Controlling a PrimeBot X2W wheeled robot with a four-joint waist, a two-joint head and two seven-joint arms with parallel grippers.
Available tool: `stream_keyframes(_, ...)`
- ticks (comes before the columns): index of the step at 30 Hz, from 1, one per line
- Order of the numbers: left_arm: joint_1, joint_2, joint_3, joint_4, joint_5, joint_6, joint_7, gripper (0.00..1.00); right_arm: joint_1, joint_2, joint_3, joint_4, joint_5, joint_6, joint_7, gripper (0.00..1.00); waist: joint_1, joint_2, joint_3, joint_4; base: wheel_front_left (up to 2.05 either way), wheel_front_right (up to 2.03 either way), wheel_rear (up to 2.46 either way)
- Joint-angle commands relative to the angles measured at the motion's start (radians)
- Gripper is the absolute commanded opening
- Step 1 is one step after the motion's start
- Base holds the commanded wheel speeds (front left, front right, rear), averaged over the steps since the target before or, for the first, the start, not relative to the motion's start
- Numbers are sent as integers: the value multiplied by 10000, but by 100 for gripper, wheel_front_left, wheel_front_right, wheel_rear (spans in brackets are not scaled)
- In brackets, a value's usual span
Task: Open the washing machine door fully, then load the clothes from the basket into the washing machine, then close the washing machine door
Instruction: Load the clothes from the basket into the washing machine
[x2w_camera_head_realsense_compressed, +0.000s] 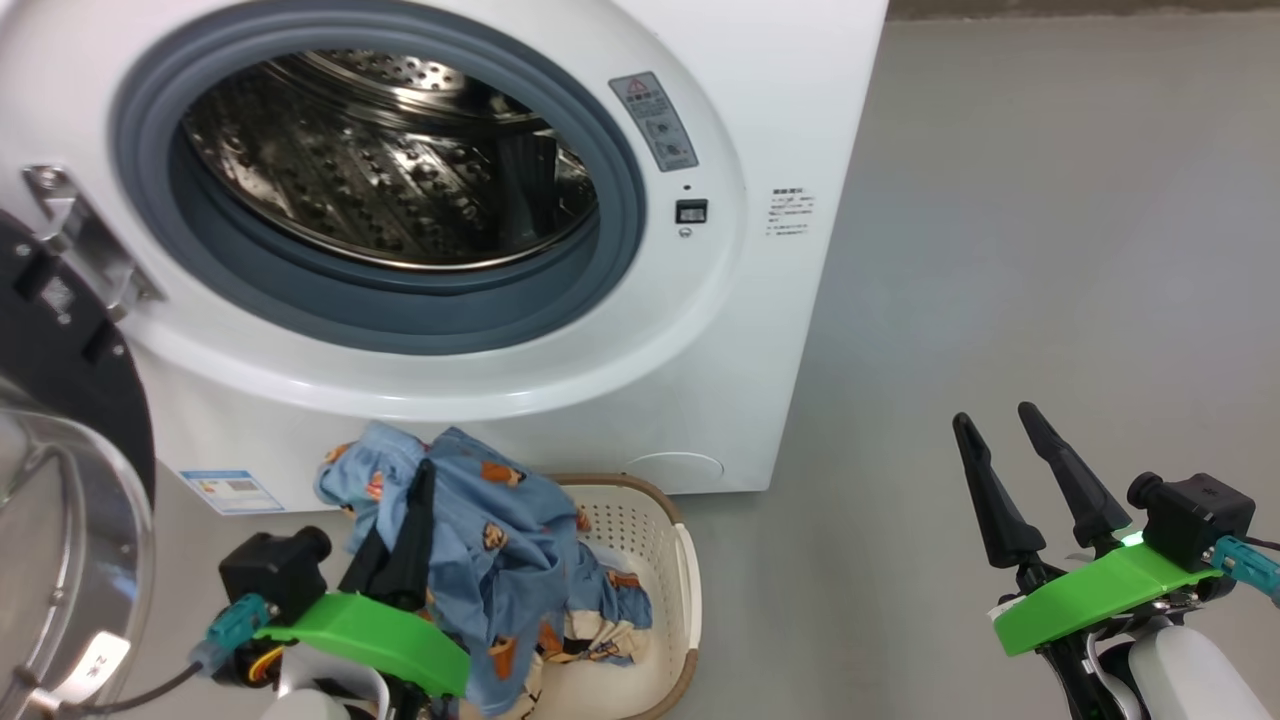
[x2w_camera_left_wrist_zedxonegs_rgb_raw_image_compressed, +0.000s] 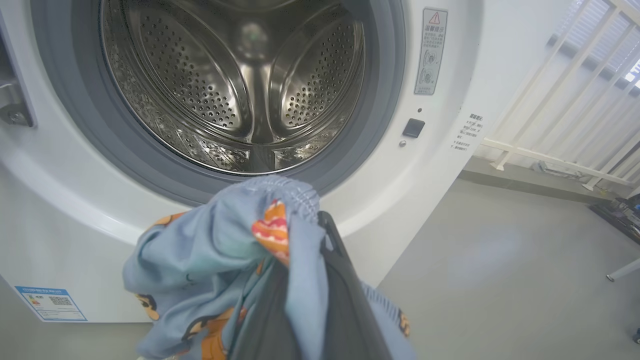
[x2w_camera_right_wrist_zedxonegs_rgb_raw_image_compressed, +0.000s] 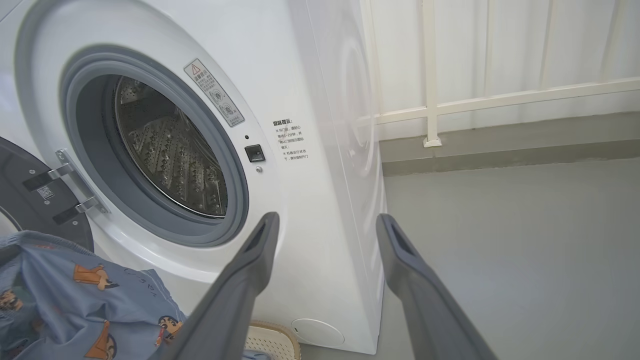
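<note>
Left gripper (x2w_camera_head_realsense_compressed: 422, 478) clamps the clothes (x2w_camera_head_realsense_compressed: 500, 540), held over the basket (x2w_camera_head_realsense_compressed: 672, 560) below the open drum (x2w_camera_head_realsense_compressed: 400, 180). Loading is in hand; next I should carry them up and in. Right gripper (x2w_camera_head_realsense_compressed: 995, 415) gapes, empty.

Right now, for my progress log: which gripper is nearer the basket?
Left. The left gripper is above the basket, shut on the clothes. The right gripper hangs open over the floor, well off to the basket's right.
</note>
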Motion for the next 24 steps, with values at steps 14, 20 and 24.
stream_keyframes(14,517,-147,1361,-1546,1546,494,-133,0,100,-297,28,-426,-160,16,-49,100,0,-1,-139,228,0,0,0)
stream_keyframes(20,539,-286,1559,-1772,1804,437,-133,0,51,-301,-9,-452,-212,16,-49,100,0,-1,-91,180,0,0,0)
stream_keyframes(24,365,-349,1640,-1901,1989,354,-133,0,16,-309,-46,-468,-251,16,-49,100,0,-1,-22,155,0,0,0)
